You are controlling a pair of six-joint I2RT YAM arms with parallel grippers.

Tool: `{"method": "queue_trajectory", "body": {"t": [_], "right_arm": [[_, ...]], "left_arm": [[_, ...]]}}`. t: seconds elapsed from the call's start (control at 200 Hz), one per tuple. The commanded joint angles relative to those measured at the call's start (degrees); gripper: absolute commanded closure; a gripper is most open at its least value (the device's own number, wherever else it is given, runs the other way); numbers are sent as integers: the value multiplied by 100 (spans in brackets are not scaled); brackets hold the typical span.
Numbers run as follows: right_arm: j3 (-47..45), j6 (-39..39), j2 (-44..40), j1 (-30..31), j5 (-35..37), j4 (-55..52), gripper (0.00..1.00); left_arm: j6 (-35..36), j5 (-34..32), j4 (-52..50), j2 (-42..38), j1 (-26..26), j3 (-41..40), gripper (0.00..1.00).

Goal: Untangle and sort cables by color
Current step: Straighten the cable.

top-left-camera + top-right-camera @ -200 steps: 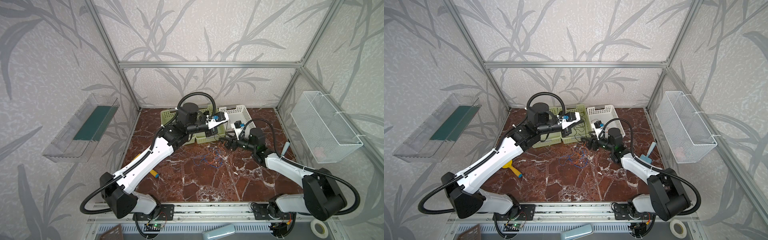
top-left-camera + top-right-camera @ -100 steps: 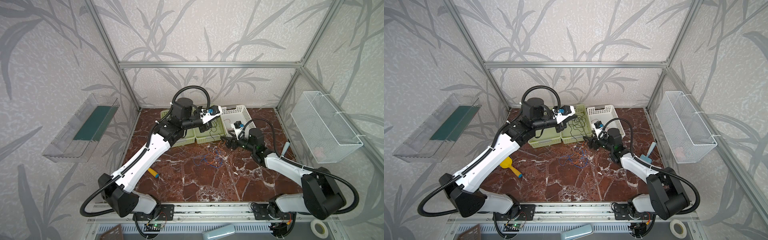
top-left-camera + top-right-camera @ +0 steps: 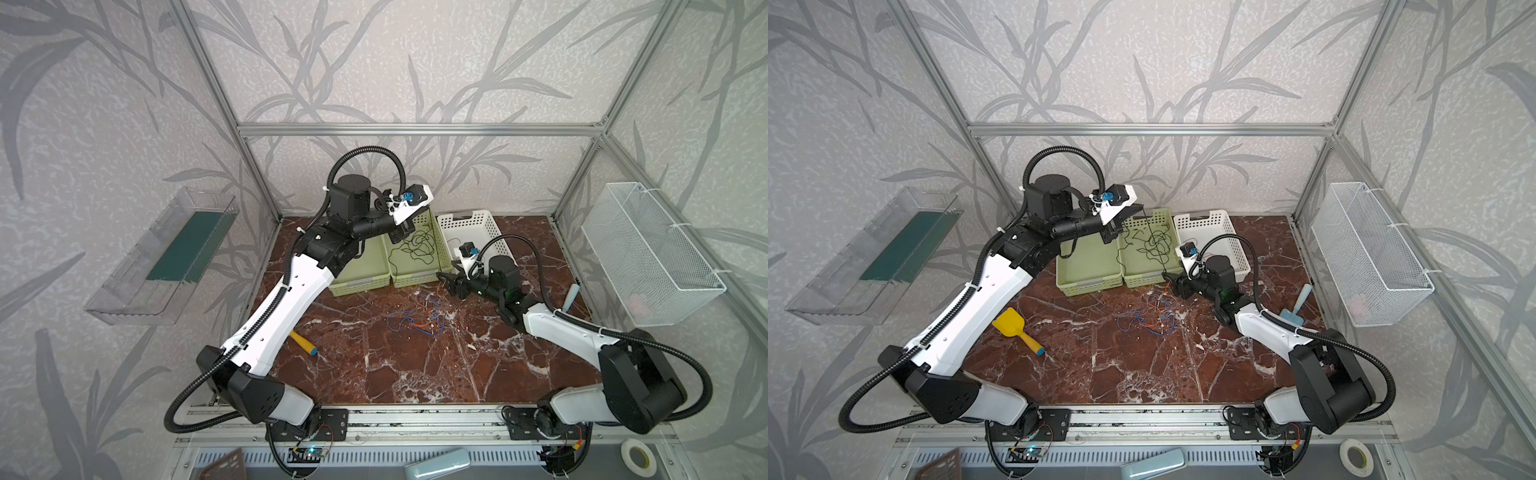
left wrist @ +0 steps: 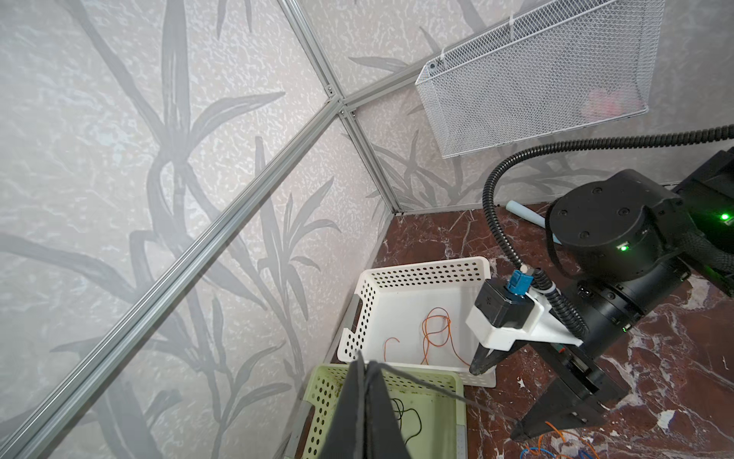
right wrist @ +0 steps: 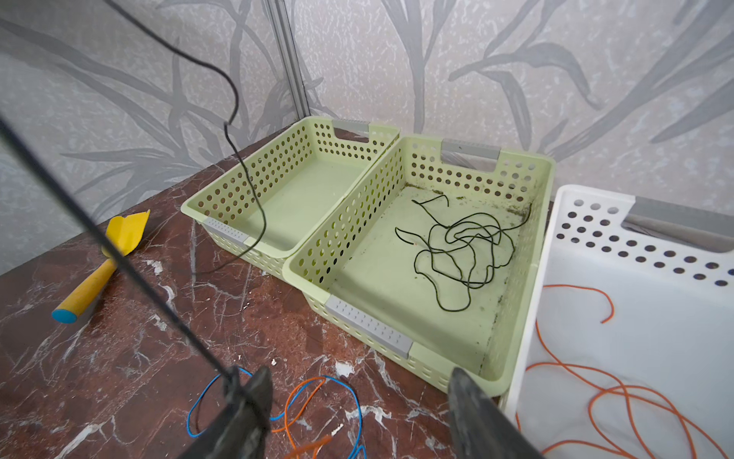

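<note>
Left end effector (image 4: 363, 365) pinches dark cable (image 4: 421, 384) taut; right end effector (image 5: 357, 375) spread; next, probably drop into green basket (image 5: 349, 226).

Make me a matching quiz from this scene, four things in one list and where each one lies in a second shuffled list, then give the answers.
Things
1. coiled dark cables
2. loose orange cable
3. blue cables
4. yellow scoop

Places
A. tabletop, beside the left arm
B. white basket
C. tabletop, tangled with orange strands
D. green basket next to the white one

Pairs: 1-D, 2-B, 3-C, 4-A
</note>
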Motion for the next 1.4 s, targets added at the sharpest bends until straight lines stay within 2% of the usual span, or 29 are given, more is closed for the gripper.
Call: {"method": "queue_trajectory", "body": {"t": [0.0, 0.4, 0.675, 0.74, 0.875, 0.99, 1.275, 1.32, 1.394], "right_arm": [[-197, -153, 285, -21, 508, -1220, 32], [-322, -614, 321, 297, 342, -965, 33], [-451, -808, -338, 298, 390, -698, 58], [-450, -894, -422, 293, 421, -688, 61], [-349, -996, -505, 289, 554, -702, 76], [-203, -1089, -466, 288, 526, -691, 87], [-61, -1104, -726, 172, 214, -495, 96], [-4, -1097, -755, 128, 205, -582, 100], [95, -1077, -744, 64, 196, -740, 100]], "left_arm": [[-81, 56, 1027, -127, 126, 674, 100], [-576, 255, 951, 823, 351, 2251, 100], [-1174, 695, 1415, 1563, 466, 2410, 100], [-1375, 807, 1585, 1779, 591, 2515, 100], [-1797, 1029, 2070, 2139, 888, 2547, 100], [-2542, 1351, 2867, 2280, 1127, 1962, 100], [-3604, 1403, 4509, 2499, 1364, 127, 100], [-3782, 1492, 4787, 2526, 1366, -62, 100], [-4042, 1663, 5086, 2526, 1344, -232, 100]]}}
